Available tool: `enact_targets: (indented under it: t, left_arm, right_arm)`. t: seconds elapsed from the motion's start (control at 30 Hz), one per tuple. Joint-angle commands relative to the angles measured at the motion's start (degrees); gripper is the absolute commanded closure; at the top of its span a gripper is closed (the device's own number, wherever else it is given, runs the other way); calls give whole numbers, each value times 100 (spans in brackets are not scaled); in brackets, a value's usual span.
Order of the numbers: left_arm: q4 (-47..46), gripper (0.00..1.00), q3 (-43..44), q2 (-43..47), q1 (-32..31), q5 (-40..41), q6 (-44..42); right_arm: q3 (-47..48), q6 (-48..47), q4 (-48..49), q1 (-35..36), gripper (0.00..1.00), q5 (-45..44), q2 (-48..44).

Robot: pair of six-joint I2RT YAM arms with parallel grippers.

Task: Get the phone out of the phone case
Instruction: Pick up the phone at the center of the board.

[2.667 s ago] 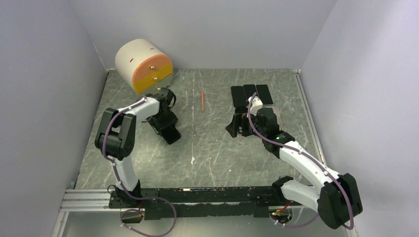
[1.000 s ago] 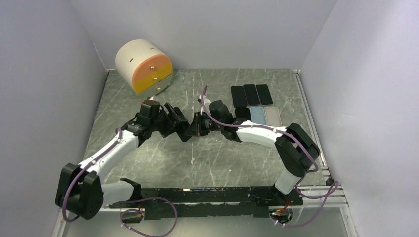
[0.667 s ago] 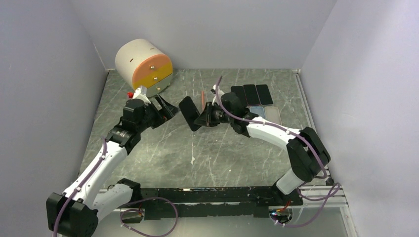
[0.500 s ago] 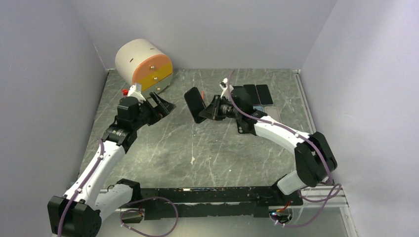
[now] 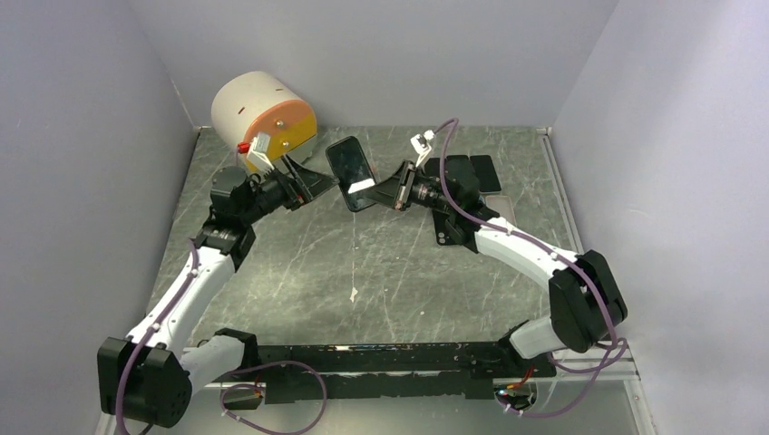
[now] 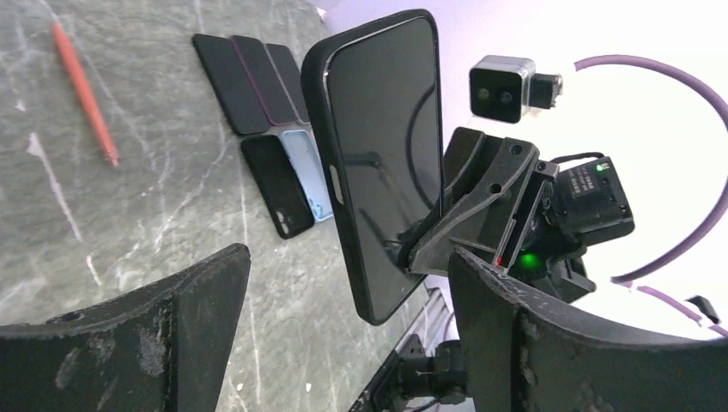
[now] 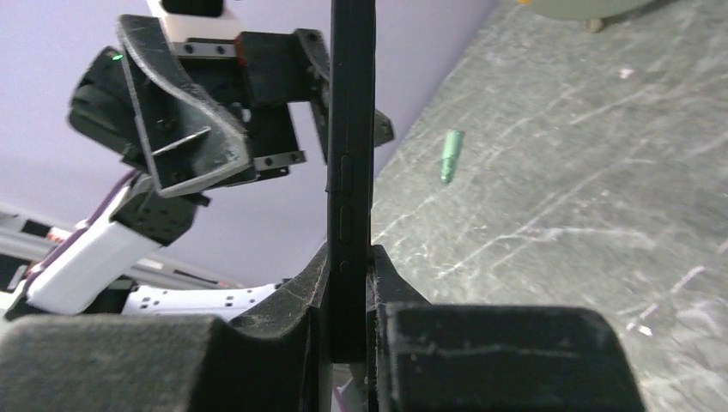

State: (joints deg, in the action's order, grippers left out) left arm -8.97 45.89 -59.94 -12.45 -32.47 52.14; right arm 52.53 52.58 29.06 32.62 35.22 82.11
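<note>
Right gripper (image 7: 348, 285) clenched on the glossy dark-screened phone (image 6: 386, 146) in its black phone case (image 6: 318, 129), above the grey marbled worktop (image 5: 408, 272); left gripper (image 5: 313, 184) gapes, empty, just beside it.

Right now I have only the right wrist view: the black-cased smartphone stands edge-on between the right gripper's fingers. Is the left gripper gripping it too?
Observer: No. The left gripper is open, a finger either side of the black-cased smartphone, gaps showing.
Operator: Which face points toward it?
Observer: The dark glass screen, framed by the case's black rim.
Operator: What lies on the table beyond?
Observer: A light blue phone case beside a black slab.
</note>
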Motion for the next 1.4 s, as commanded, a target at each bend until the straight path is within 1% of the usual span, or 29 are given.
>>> enact_targets:
  t: [0.0, 0.17, 0.27, 0.43, 0.47, 0.5, 0.6, 0.67, 0.7, 0.8, 0.87, 0.93, 0.97, 1.03, 1.13, 1.2, 1.37]
  left_arm:
    - [-892, 13, 201, -161, 36, -506, 357]
    - [-1645, 19, 213, -478, 32, -747, 853]
    - [-1956, 22, 300, -619, 32, -859, 1009]
    - [-2082, 34, 475, -741, 41, -1014, 1079]
    - [-2125, 39, 467, -752, 48, -1027, 1112]
    - [-2168, 46, 457, -755, 57, -1051, 1152]
    - [-2237, 73, 465, -774, 67, -1122, 1254]
    - [-2215, 92, 458, -735, 65, -1089, 1308]
    - [-2174, 97, 456, -707, 67, -1041, 1327]
    - [-1951, 98, 447, -601, 67, -800, 1380]
    - [-1720, 98, 428, -507, 67, -486, 1433]
    - [-1626, 97, 337, -449, 67, -156, 1665]
    - [-1773, 97, 254, -455, 67, -36, 1853]
    - [-2187, 98, 75, -507, 60, 168, 2297]
    - [-2621, 98, -116, -544, 58, 504, 2853]
    - [-2649, 98, -135, -508, 58, 710, 3035]
    - [-2352, 97, -45, -321, 2, 1143, 3063]
  right_arm:
    - [100, 550, 1587, 23, 100, 485, 7]
    - [187, 745, 1883, 66, 99, 763, 123]
    - [236, 897, 2141, 119, 99, 964, 246]
    - [365, 1164, 2563, 157, 98, 1330, 469]
    - [404, 1167, 2564, 166, 98, 1418, 499]
    - [441, 1167, 2561, 168, 98, 1485, 521]
    - [436, 1144, 2527, 174, 96, 1491, 510]
    - [425, 1092, 2482, 175, 91, 1443, 488]
    - [417, 1063, 2458, 174, 85, 1417, 472]
    - [386, 969, 2388, 174, 65, 1264, 403]
    - [341, 867, 2321, 198, 55, 1145, 342]
    - [305, 693, 2199, 256, 48, 1022, 261]
    - [283, 572, 2115, 299, 45, 958, 216]
    - [210, 363, 1972, 389, 41, 787, 112]
    - [40, 208, 1928, 476, 39, 528, -38]
    - [-103, 217, 2022, 503, 38, 413, -96]
    - [-163, 229, 2126, 564, 38, 316, -135]
